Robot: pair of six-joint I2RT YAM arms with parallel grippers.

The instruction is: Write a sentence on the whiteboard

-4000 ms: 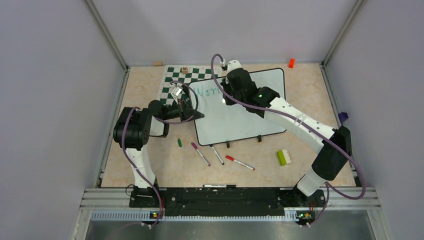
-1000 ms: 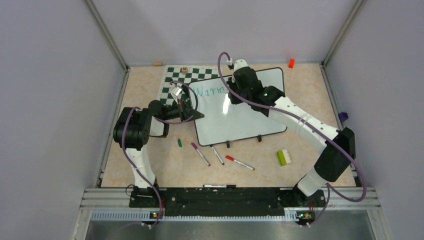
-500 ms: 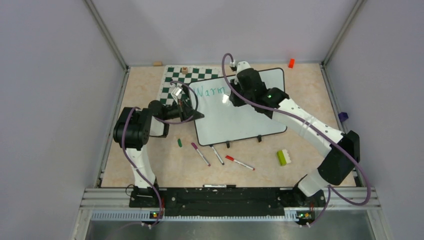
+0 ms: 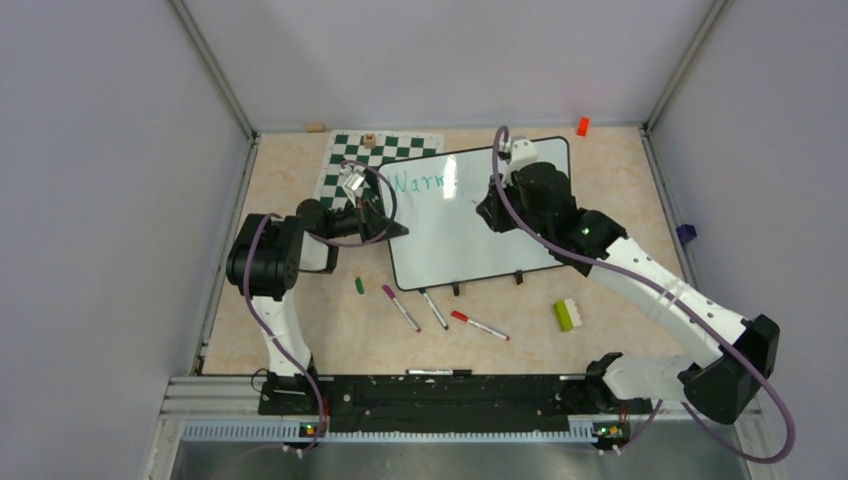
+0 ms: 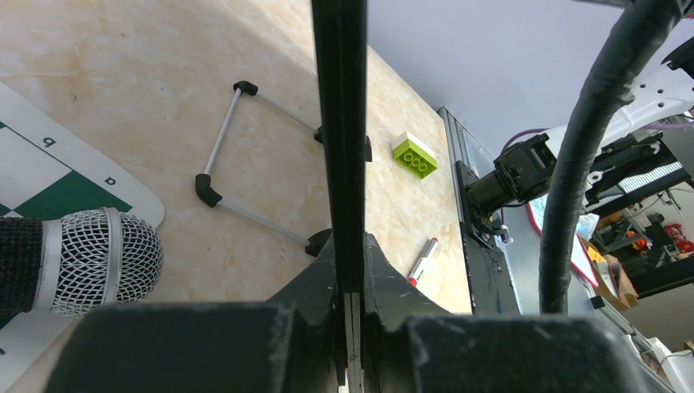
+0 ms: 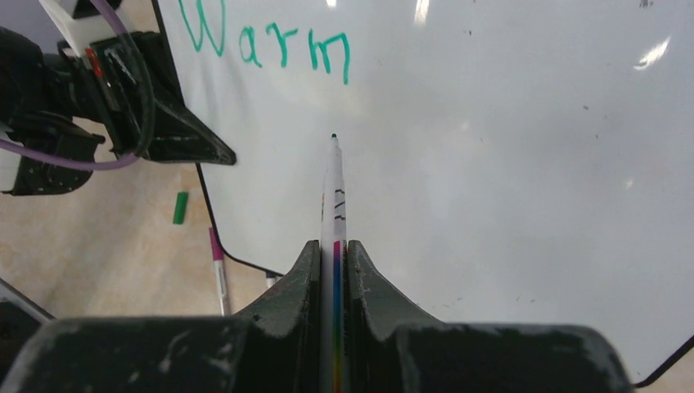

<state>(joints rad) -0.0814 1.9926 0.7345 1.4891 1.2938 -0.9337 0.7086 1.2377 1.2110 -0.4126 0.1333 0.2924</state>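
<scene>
Presently: one word on the board, both claws clamped

Top camera. I see the whiteboard [image 4: 470,240] lying mid-table, its far left corner overlapping a green-and-white chess mat [image 4: 345,165]. The sentence [image 4: 420,183] reads only "Warm", in teal, at the far left of the board. My left claw [image 4: 392,228] is closed on the board's left edge. My right claw [image 4: 487,210] hangs over the board's middle, just right of the word and nearer than it. It is pinched shut on something too small to make out from here. Just beyond the board's near edge lie three loose markers [image 4: 434,309] and, to their left, a small green cap [image 4: 359,285]. A lime brick [image 4: 568,315] sits to their right, and an orange block [image 4: 582,126] is at the far right of the table.

Left wrist camera. The left claw's fingers [image 5: 385,278] meet tightly on the whiteboard's thin black rim, which runs edge-on straight up the view. Beyond it I can see the board's wire stand [image 5: 245,147], the lime brick and one red-tipped marker.

Right wrist camera. The right claw's fingers are closed on a white pen [image 6: 334,196] that points out over the board. Its dark green tip sits below the "m" of "Warm". I cannot tell whether the tip touches the surface. The left claw shows at the board's left edge.
</scene>
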